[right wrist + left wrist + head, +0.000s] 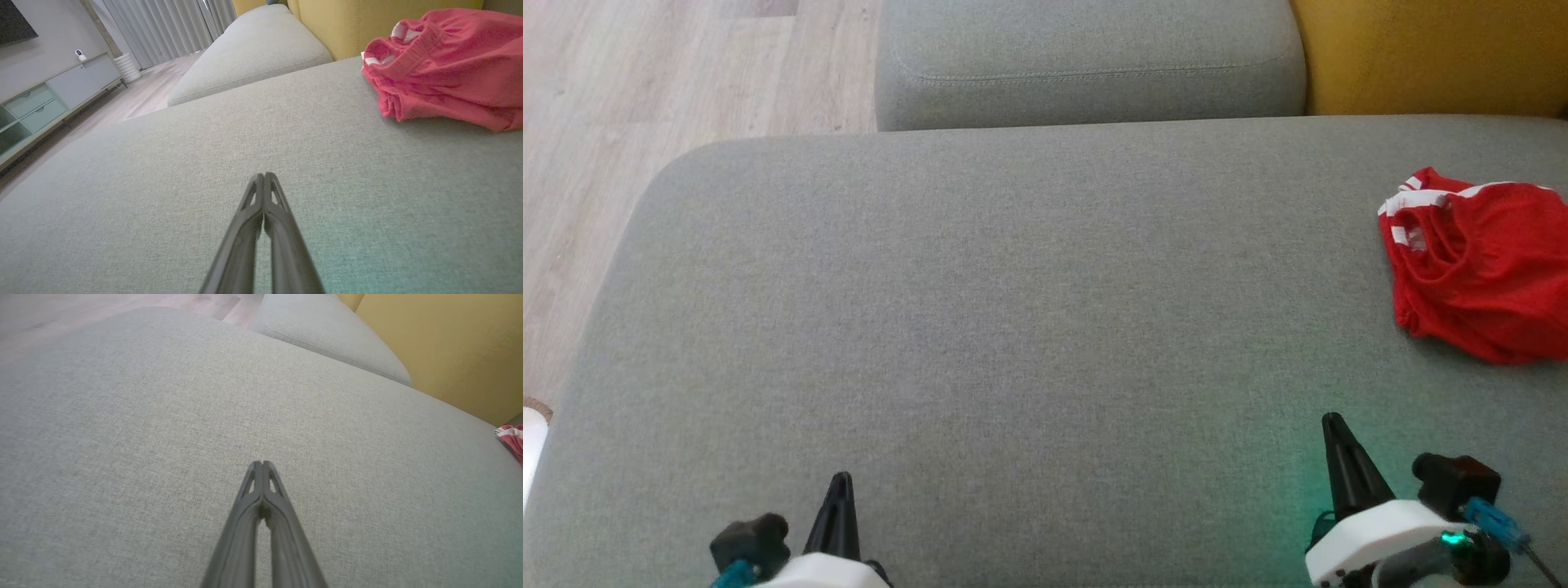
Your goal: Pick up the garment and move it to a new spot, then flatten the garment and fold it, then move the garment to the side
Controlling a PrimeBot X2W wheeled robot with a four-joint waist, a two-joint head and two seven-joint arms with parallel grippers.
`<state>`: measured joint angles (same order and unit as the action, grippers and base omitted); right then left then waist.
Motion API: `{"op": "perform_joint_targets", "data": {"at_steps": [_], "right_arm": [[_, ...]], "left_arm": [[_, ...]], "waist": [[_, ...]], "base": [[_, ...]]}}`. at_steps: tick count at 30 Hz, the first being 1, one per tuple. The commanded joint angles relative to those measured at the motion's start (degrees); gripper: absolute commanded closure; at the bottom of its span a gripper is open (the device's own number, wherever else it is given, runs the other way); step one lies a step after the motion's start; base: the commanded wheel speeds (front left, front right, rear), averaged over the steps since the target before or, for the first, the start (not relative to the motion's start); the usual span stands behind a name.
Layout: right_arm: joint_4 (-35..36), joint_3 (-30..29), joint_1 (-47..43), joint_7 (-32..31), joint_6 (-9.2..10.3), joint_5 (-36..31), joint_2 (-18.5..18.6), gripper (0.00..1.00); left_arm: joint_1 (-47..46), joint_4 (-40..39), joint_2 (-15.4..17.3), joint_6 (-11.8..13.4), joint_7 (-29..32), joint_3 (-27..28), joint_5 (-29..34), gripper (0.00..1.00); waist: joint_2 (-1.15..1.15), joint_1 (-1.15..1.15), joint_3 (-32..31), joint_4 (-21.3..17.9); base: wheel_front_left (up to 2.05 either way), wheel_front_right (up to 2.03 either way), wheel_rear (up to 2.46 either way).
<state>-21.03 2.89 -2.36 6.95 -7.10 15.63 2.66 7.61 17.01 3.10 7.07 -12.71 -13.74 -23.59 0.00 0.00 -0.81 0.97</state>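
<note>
Dark, long-fingered left gripper (841,483) and right gripper (1334,423) sit at the near edge of the broad grey woven-fabric sofa seat (1013,310), each with its two fingers pressed together on nothing. Further off at the right, well apart from both, the crumpled red garment with white trim (1478,269) lies on that seat. Beyond stand a smaller grey cushion (1086,57) and a mustard-yellow upholstered backrest (1429,57).
</note>
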Motion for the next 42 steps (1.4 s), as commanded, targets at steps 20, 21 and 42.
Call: {"op": "perform_joint_targets", "data": {"at_steps": [20, 21, 42], "right_arm": [[3.0, -2.0, 3.8, -2.6, -0.1, 14.9, 0.2, 1.0], [3.0, -2.1, 3.8, -2.7, -0.1, 15.5, 0.2, 1.0], [3.9, -3.6, 4.8, -5.0, -0.16, 28.7, 0.3, 1.0]], "left_arm": [[-4.7, -1.8, 0.4, -2.9, 3.2, 4.1, -13.5, 1.0], [-4.8, -1.8, 0.4, -3.0, 3.3, 4.2, -14.1, 1.0], [-6.7, -2.1, 0.5, -5.5, 6.5, 7.3, -26.1, 1.0]], "waist": [[0.0, 0.0, 0.2, -0.2], [0.0, 0.0, 0.2, -0.2], [0.0, 0.0, 0.4, -0.4]], "base": [[0.0, 0.0, 0.0], [0.0, 0.0, 0.0], [0.0, 0.0, 0.0]]}}
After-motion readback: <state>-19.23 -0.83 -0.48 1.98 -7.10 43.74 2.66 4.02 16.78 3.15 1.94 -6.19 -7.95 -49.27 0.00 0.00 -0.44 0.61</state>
